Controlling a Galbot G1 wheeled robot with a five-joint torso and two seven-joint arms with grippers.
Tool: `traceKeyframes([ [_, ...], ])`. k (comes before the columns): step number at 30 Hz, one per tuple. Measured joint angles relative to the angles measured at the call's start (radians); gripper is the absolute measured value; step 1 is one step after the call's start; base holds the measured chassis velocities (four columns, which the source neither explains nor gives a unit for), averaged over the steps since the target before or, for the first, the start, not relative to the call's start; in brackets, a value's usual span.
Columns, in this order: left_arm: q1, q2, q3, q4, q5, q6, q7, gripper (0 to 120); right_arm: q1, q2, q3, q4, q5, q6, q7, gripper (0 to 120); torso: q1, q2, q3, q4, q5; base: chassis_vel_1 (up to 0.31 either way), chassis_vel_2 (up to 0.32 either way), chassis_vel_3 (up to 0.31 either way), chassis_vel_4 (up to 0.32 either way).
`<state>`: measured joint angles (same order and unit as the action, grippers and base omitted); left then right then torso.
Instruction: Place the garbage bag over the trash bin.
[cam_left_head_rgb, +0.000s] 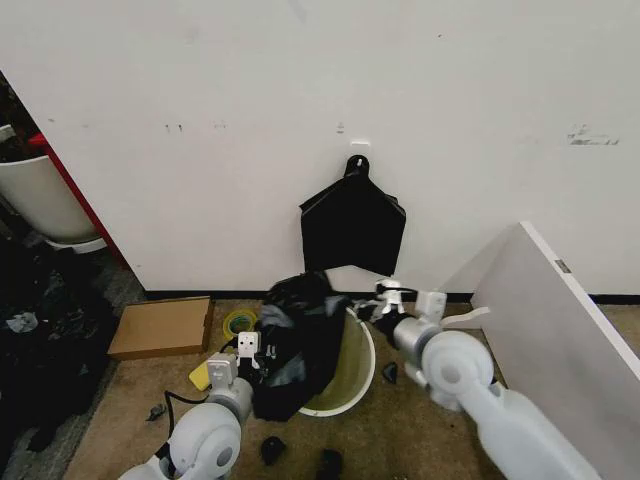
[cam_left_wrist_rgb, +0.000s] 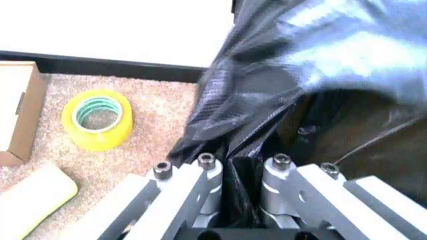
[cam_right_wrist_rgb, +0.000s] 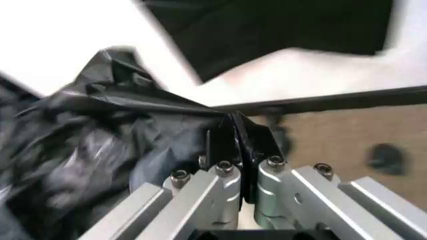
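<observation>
Head view: the trash bin (cam_left_head_rgb: 352, 385) stands on the floor w/ the garbage bag (cam_left_head_rgb: 295, 340) heaped over its near-left rim and spilling down that side. The left gripper (cam_left_head_rgb: 247, 352) sits at the bag's left edge, just outside the bin. The right gripper (cam_left_head_rgb: 378, 303) is on the opposite side, at the bin's far-right rim, w/ a strip of bag stretched to it. The bin's right half and its inside are bare, so the mouth isn't covered yet.

Left wrist view: the left gripper's jaws are clamped narrow on a fold of the bag (cam_left_wrist_rgb: 241, 195), pinched between the fingers. The rest of the plastic billows up and away from the fingertips. Beside the gripper, on the carpet, a yellow tape roll (cam_left_wrist_rgb: 97, 118).

Right wrist view: the right gripper pinches a black edge of the bag (cam_right_wrist_rgb: 243, 145) between closed-in fingers; the bulk of the plastic lies off to one side of it.

Progress, as I judge it: bag gripped on both sides and partly over the rim. Left to do: spread the opening around the whole rim and pull it down.
</observation>
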<state>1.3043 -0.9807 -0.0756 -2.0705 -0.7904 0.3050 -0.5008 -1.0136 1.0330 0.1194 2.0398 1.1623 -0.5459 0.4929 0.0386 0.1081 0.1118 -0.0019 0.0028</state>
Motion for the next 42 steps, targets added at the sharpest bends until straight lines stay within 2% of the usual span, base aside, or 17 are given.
traceKeyframes([
  [4, 0.005, 0.000, -0.009, -0.006, 0.001, -0.005, 0.000, 4, -0.006, -0.021, 0.064, -0.030, -0.036, -0.018, 0.032, 0, 0.000, 0.000, 0.000, -0.0001, -0.0001, 0.000, 0.000, 0.000, 0.000],
  [7, 0.007, 0.003, -0.013, -0.009, 0.002, -0.008, 0.001, 4, -0.020, -0.036, 0.069, -0.038, -0.087, -0.057, 0.056, 0, 0.000, 0.000, 0.000, 0.0000, -0.0001, 0.000, 0.000, 0.000, 0.000],
  [12, 0.010, 0.004, -0.018, -0.012, 0.003, -0.009, 0.001, 4, -0.052, -0.044, 0.092, 0.002, -0.141, -0.053, 0.026, 0, 0.000, 0.000, 0.000, -0.0001, 0.0000, 0.000, 0.000, 0.000, 0.000],
  [15, 0.011, 0.001, -0.018, -0.012, 0.003, -0.009, 0.000, 4, -0.089, -0.057, 0.111, 0.087, -0.170, -0.031, -0.022, 11, 0.000, 0.000, 0.000, 0.0000, -0.0002, 0.000, 0.000, 0.000, 0.000],
  [17, 0.011, 0.000, -0.018, -0.012, 0.003, -0.009, -0.001, 4, -0.098, -0.060, 0.113, 0.107, -0.180, -0.031, -0.032, 14, 0.000, 0.000, 0.000, 0.0000, -0.0001, 0.000, 0.000, 0.000, 0.000],
  [18, 0.011, -0.001, -0.018, -0.012, 0.003, -0.009, -0.001, 4, -0.119, -0.068, 0.116, 0.143, -0.208, -0.032, -0.057, 20, 0.000, 0.000, 0.000, 0.0002, -0.0002, 0.000, 0.000, 0.000, 0.000],
  [22, 0.010, -0.003, -0.017, -0.011, 0.003, -0.008, -0.003, 4, -0.255, -0.114, 0.089, 0.247, -0.529, -0.008, -0.264, 34, 0.000, 0.000, 0.000, -0.0003, -0.0003, 0.000, 0.000, 0.000, 0.000],
  [23, 0.009, -0.003, -0.016, -0.011, 0.002, -0.006, -0.004, 4, -0.292, -0.127, 0.070, 0.256, -0.673, 0.029, -0.317, 40, 0.000, 0.000, 0.000, -0.0003, -0.0002, 0.000, 0.000, 0.000, 0.000],
  [24, 0.009, -0.003, -0.016, -0.011, 0.002, -0.006, -0.004, 4, -0.292, -0.127, 0.070, 0.256, -0.673, 0.029, -0.317, 40, 0.000, 0.000, 0.000, -0.0003, -0.0002, 0.000, 0.000, 0.000, 0.000],
  [26, 0.009, 0.000, -0.015, -0.013, 0.001, -0.003, -0.004, 4, -0.327, -0.143, 0.041, 0.255, -0.859, 0.082, -0.386, 48, 0.000, 0.000, 0.000, -0.0003, -0.0002, 0.000, 0.000, 0.000, 0.000],
  [30, 0.011, 0.005, -0.010, -0.025, -0.002, 0.002, -0.004, 4, -0.331, -0.157, -0.022, 0.205, -1.103, 0.171, -0.461, 65, 0.000, 0.000, 0.000, 0.0000, -0.0001, 0.000, 0.000, 0.000, 0.000],
  [32, 0.012, 0.006, -0.010, -0.026, -0.002, 0.002, -0.003, 4, -0.328, -0.157, -0.026, 0.195, -1.125, 0.182, -0.465, 67, 0.000, 0.000, 0.000, 0.0000, -0.0001, 0.000, 0.000, 0.000, 0.000],
  [34, 0.015, 0.005, -0.011, -0.027, -0.002, 0.000, -0.003, 4, -0.326, -0.145, -0.033, 0.184, -1.141, 0.182, -0.462, 77, 0.000, 0.000, 0.000, 0.0002, -0.0001, 0.000, 0.000, 0.000, 0.000],
  [36, 0.017, 0.001, -0.015, -0.027, -0.002, -0.010, -0.004, 4, -0.337, -0.128, -0.032, 0.195, -1.109, 0.156, -0.442, 85, 0.000, 0.000, 0.000, 0.0003, 0.0000, 0.000, 0.000, 0.000, 0.000],
  [39, 0.017, -0.002, -0.018, -0.024, -0.002, -0.018, -0.005, 4, -0.353, -0.119, -0.026, 0.214, -1.077, 0.141, -0.433, 90, 0.000, 0.000, 0.000, 0.0002, 0.0000, 0.000, 0.000, 0.000, 0.000],
  [40, 0.017, -0.002, -0.020, -0.022, -0.001, -0.021, -0.006, 4, -0.361, -0.116, -0.023, 0.223, -1.061, 0.136, -0.431, 94, 0.000, 0.000, 0.000, 0.0002, 0.0000, 0.000, 0.000, 0.000, 0.000],
  [42, 0.016, -0.004, -0.022, -0.018, -0.003, -0.027, -0.006, 4, -0.410, -0.106, 0.000, 0.278, -0.971, 0.116, -0.428, 100, 0.000, 0.000, 0.000, 0.0001, -0.0003, 0.000, 0.000, 0.000, 0.000],
])
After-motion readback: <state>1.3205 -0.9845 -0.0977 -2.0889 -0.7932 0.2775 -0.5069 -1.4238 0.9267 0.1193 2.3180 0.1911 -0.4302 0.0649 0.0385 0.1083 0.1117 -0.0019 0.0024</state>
